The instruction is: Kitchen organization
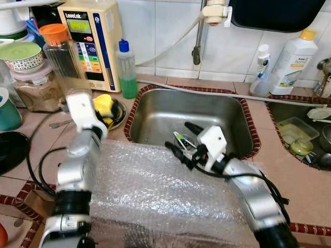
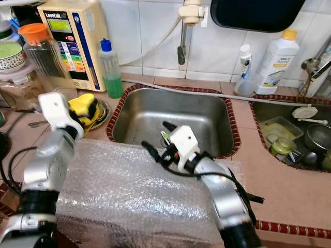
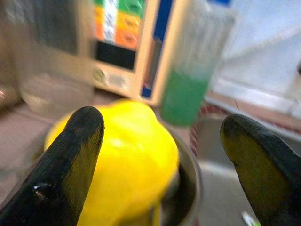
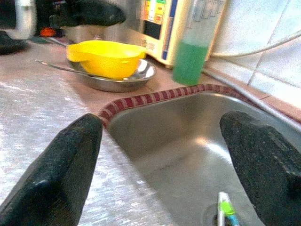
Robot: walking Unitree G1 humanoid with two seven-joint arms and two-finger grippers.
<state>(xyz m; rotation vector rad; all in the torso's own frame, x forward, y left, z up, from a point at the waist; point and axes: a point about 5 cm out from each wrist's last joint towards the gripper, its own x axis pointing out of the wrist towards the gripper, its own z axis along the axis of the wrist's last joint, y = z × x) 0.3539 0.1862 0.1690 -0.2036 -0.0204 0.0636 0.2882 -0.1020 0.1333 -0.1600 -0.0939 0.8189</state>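
Note:
A yellow plastic bowl lies in a small steel dish on the counter, left of the sink. My left gripper is open just above it, one black finger on each side, not touching. My right gripper is open too, hovering over the middle of the sink's near edge with nothing between its fingers. A green and white brush-like item lies in the sink near the drain. A sheet of bubble wrap covers the counter in front of the sink.
A green soap bottle and a cream water appliance stand behind the dish. Jars crowd the left. A faucet hangs over the sink. Cleaner bottles stand at the right, beside a second sink holding dishes.

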